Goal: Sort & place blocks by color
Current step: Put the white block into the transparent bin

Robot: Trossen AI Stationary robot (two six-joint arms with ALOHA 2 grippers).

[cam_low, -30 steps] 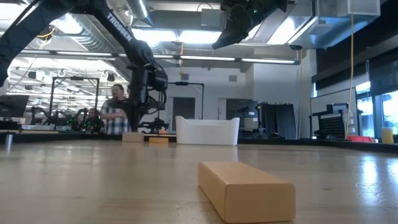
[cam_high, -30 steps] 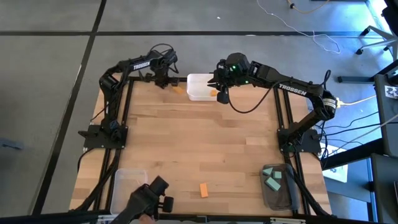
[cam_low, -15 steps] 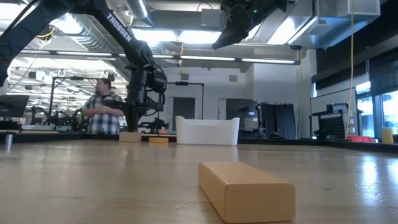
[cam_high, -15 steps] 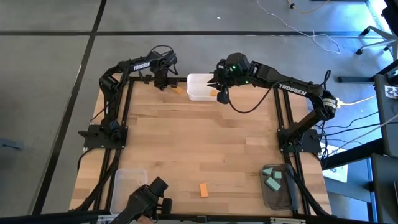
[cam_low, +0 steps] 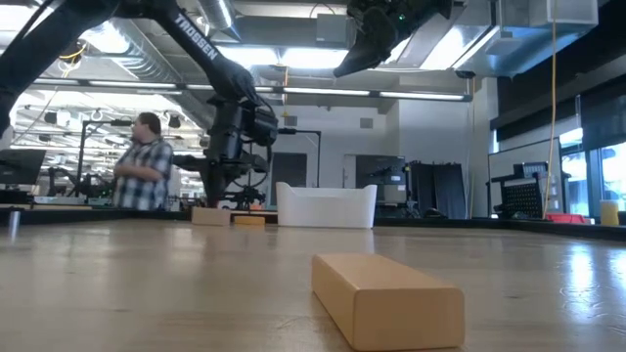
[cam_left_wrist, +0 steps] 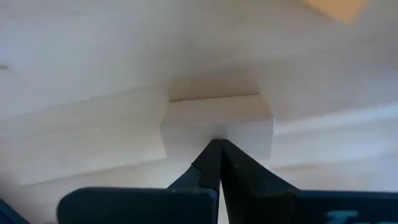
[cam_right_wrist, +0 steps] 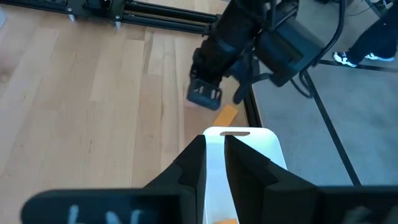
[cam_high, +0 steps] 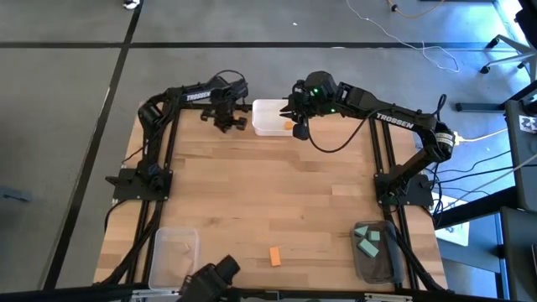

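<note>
My left gripper [cam_high: 227, 120] is shut at the table's far edge, just left of the white bin [cam_high: 267, 112]. In the left wrist view its tips [cam_left_wrist: 219, 144] stand at a pale tan block [cam_left_wrist: 217, 119] lying flat on the table. An orange block [cam_high: 240, 122] lies between that gripper and the bin. My right gripper [cam_high: 299, 127] hangs high over the bin's right end, open by a narrow gap [cam_right_wrist: 215, 155]. Another orange block [cam_high: 288, 126] lies in the bin. One orange bar [cam_high: 274, 256] lies near the near edge. My left gripper has its shut fingertips against the pale tan block's near side face [cam_left_wrist: 217, 134], at its middle. They come slanting down from above. The block lies flat on the table. Whether the tips touch it or stop just short, I cannot tell.
A clear bin [cam_high: 174, 250] sits at the near left corner. A dark grey bin [cam_high: 373, 248] at the near right holds teal blocks [cam_high: 367, 240]. A person [cam_low: 137, 171] stands in the room beyond the far edge. The middle of the table is bare wood.
My left gripper has moved a little toward the table's near edge. The right arm has kept still. The person behind the table has walked toward the left.
</note>
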